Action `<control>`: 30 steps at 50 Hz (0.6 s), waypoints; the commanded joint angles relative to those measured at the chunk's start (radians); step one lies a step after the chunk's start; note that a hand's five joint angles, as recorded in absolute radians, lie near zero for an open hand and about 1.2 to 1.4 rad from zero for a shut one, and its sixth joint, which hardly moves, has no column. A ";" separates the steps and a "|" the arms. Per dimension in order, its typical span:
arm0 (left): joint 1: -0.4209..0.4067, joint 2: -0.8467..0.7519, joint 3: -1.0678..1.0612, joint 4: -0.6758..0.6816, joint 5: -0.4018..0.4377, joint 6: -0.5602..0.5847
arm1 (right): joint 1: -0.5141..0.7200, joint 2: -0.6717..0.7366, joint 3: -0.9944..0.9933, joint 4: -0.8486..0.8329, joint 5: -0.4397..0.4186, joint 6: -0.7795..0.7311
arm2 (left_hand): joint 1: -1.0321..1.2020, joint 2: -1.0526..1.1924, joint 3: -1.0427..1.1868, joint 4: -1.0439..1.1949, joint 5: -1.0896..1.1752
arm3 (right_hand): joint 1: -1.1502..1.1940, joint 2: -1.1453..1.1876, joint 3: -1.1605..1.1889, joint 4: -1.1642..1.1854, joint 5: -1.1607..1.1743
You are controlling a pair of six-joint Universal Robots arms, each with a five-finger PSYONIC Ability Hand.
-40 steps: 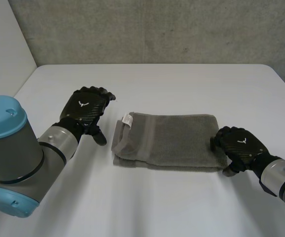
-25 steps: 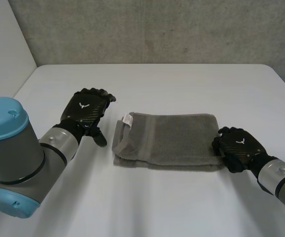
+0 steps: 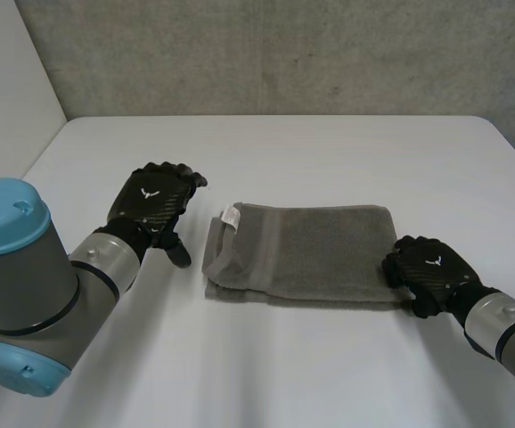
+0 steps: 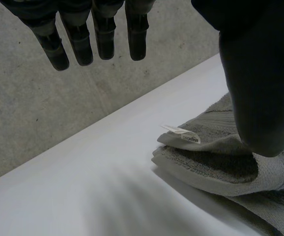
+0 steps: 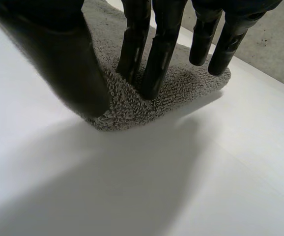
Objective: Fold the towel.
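Pinching the right near corner of the towel point(image 3: 311, 250), the right hand point(image 3: 429, 267) has its fingers point(image 5: 156, 59) pressed onto the top layer and its thumb set against the folded edge just below them. The towel lies flat on the tabletop point(image 3: 329, 152), folded into a long grey strip running left to right, with its layers stacked at both ends. A small white label point(image 3: 230, 216) sticks up at its far left corner. The left hand point(image 3: 155, 198) is just beside that left end, fingers straight and spread, holding nothing; its thumb points toward the towel's edge. Bare tabletop lies all round the towel, widest beyond its far edge, up to the concrete wall point(image 3: 284, 53).
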 commanded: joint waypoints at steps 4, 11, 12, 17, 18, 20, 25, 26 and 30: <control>-0.002 0.001 -0.005 0.000 0.000 0.000 | -0.010 0.023 -0.020 -0.028 0.019 -0.001 | -0.094 -0.062 -0.051 -0.059 -0.043 | 0.405 0.396 -0.043 -0.076 0.404; 0.007 0.014 -0.006 0.000 0.000 0.000 | -0.001 -0.038 -0.110 0.072 0.013 0.001 | -0.094 -0.062 -0.051 -0.059 -0.043 | 0.405 0.396 -0.043 -0.076 0.404; 0.008 0.018 -0.005 0.000 -0.002 0.000 | -0.001 -0.038 -0.111 0.073 0.013 0.001 | -0.094 -0.062 -0.051 -0.059 -0.043 | 0.405 0.396 -0.043 -0.076 0.404; 0.010 0.032 -0.005 0.001 -0.002 -0.005 | 0.083 -0.075 -0.243 0.171 0.002 0.019 | -0.094 -0.062 -0.051 -0.059 -0.043 | 0.405 0.396 -0.043 -0.076 0.404; 0.011 0.035 -0.005 0.001 -0.005 -0.011 | 0.146 -0.081 -0.300 0.188 0.013 0.054 | -0.094 -0.062 -0.051 -0.059 -0.043 | 0.405 0.396 -0.043 -0.076 0.404; 0.013 0.037 -0.005 0.001 -0.008 -0.017 | 0.198 -0.078 -0.358 0.194 0.018 0.105 | -0.094 -0.062 -0.051 -0.059 -0.043 | 0.405 0.396 -0.043 -0.076 0.404; 0.019 0.040 0.001 0.001 -0.018 -0.028 | 0.350 -0.021 -0.500 0.188 0.031 0.222 | -0.094 -0.062 -0.051 -0.059 -0.043 | 0.405 0.396 -0.043 -0.076 0.404; 0.025 0.040 0.001 0.001 -0.021 -0.028 | 0.405 0.014 -0.548 0.189 0.042 0.237 | -0.094 -0.062 -0.051 -0.059 -0.043 | 0.405 0.396 -0.043 -0.076 0.404; 0.039 0.049 0.000 0.001 -0.021 -0.029 | 0.581 0.144 -0.664 0.189 0.108 0.240 | -0.094 -0.062 -0.051 -0.059 -0.043 | 0.405 0.396 -0.043 -0.076 0.404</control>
